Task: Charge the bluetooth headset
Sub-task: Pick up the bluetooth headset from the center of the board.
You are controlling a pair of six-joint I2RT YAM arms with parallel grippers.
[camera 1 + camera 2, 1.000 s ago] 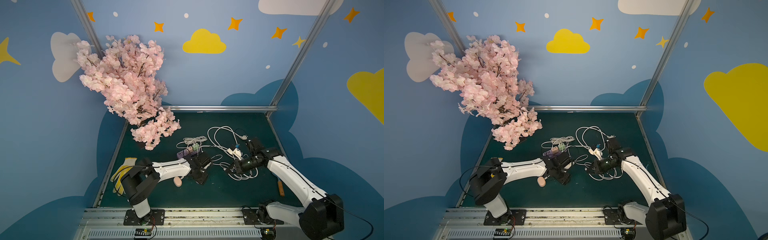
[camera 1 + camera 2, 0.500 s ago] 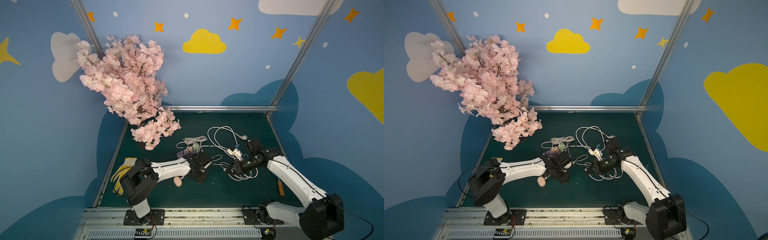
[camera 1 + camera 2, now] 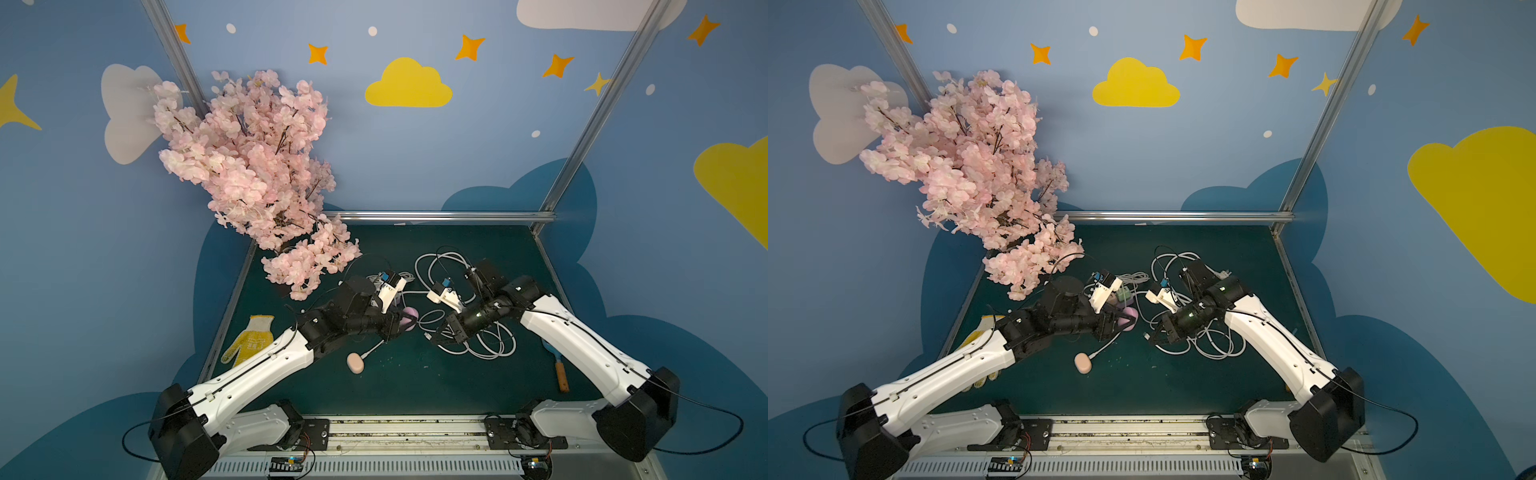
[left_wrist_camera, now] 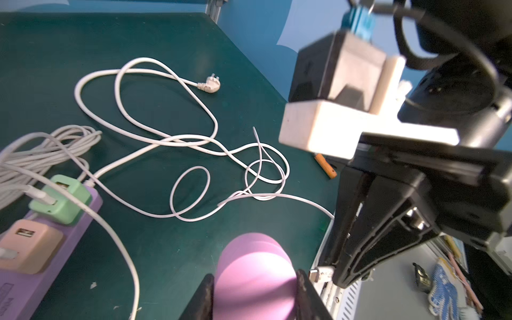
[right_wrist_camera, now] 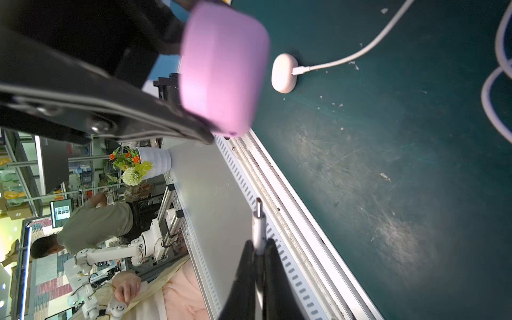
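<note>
The bluetooth headset is a purple rounded case, clamped between the black fingers of my left gripper. In both top views it shows mid-table. My left gripper is shut on it. My right gripper is shut on the white charging plug, whose metal tip sticks out past the fingertips. That plug sits a short way right of the case, apart from it. In the right wrist view the case is ahead of the plug.
A peach case lies on the mat with a white cable plugged in. A purple power strip carries green and peach adapters. White cable loops, a yellow glove, a wooden-handled brush and the blossom tree surround the work area.
My left gripper's jaws have closed onto the purple case. The right arm has moved a little to the left with the plug in its grip.
</note>
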